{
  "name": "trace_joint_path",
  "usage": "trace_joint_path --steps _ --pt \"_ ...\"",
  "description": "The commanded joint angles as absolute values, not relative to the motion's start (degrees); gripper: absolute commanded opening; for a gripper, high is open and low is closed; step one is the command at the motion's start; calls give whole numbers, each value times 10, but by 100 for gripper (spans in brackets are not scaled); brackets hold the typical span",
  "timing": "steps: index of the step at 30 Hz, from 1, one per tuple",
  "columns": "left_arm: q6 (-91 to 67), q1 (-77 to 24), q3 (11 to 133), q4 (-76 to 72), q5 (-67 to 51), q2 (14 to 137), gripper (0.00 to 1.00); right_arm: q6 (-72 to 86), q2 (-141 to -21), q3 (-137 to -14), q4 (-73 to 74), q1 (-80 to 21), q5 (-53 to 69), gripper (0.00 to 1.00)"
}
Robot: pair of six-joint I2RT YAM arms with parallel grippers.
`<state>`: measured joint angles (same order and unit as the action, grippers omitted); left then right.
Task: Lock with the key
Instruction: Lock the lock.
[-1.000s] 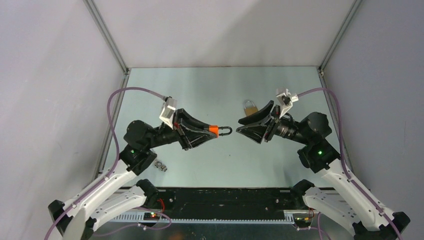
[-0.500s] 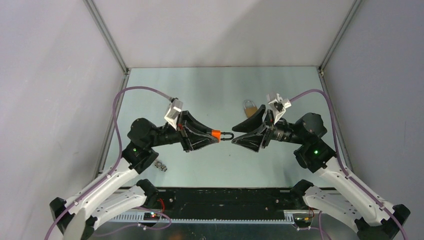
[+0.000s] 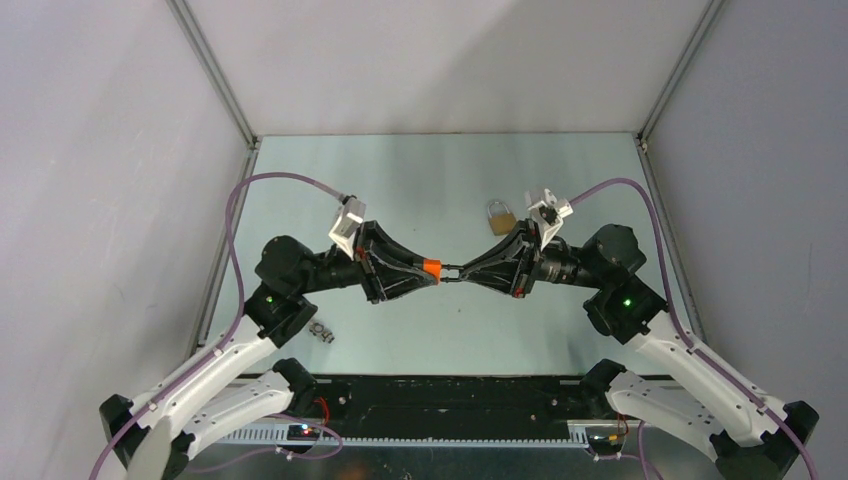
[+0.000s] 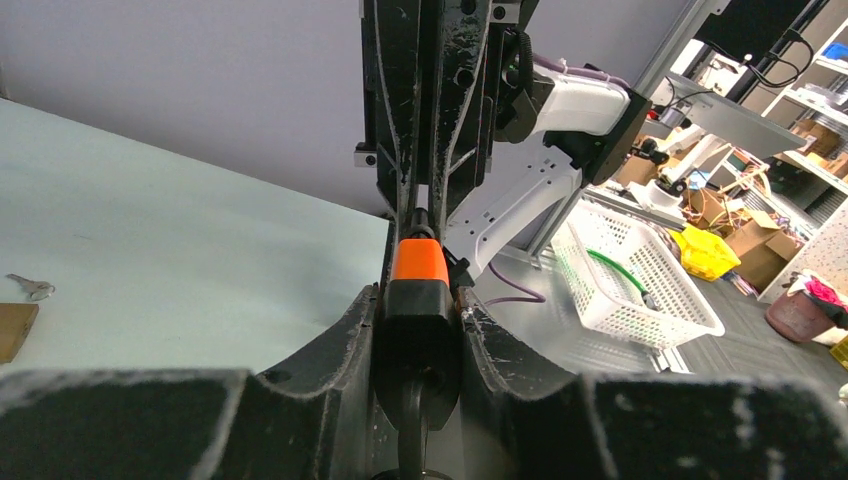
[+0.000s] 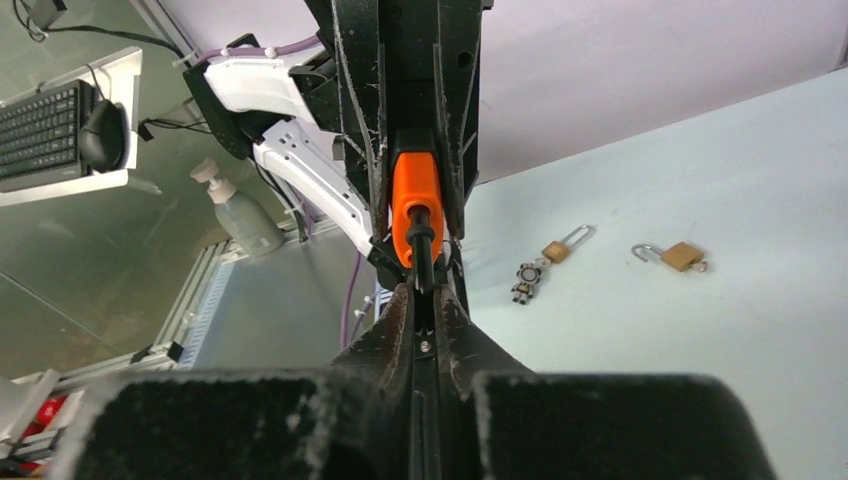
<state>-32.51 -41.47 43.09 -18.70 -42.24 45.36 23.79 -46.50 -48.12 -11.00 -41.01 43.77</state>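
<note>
- Lock [image 3: 431,266]: orange and black, held off the table [image 3: 400,180] between the two arms. The left gripper [image 3: 432,268] is clamped on its body. The shackle [image 3: 452,272] points at the right arm.
- Right gripper [image 3: 462,275]: its fingers are together on the shackle, tip to tip with the left one. Both wrist views show the two grips in one line.
- Misaligned push: if the right arm presses the shackle in off its axis, the free leg may miss its hole and jam. The lock could then twist in the left fingers [image 4: 350,330].
- Slip: the shackle is a thin, smooth rod pinched only at the fingertips. A pull or turn could slide it out, and the right arm would lose its hold.
- Opposing pull: both arms hold one rigid thing, so any move not matched by the other arm loads both grips. The lock may rotate or drop.
- Key [image 4: 30,288]: neither hand is free to take it. One must let go first. If the left one does, the lock hangs by its shackle and may swing.
- Wrong pick: a brass lock [image 3: 500,214] sits on the table just behind the right gripper, and small metal pieces [image 3: 320,331] lie near the left arm. I cannot tell which key fits the orange lock.
- Keyhole: it is hidden in every view, so its facing cannot be judged.
</note>
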Motion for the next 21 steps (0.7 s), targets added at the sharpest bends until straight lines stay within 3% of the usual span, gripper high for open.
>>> trace_joint_path --steps 1,21 --pt "-327 -413 453 -214 -421 452 0 238 -465 -489 -132 -418 424 0" --pt "-325 -467 457 -214 -402 517 0 272 -533 -490 -211 -482 377 0"
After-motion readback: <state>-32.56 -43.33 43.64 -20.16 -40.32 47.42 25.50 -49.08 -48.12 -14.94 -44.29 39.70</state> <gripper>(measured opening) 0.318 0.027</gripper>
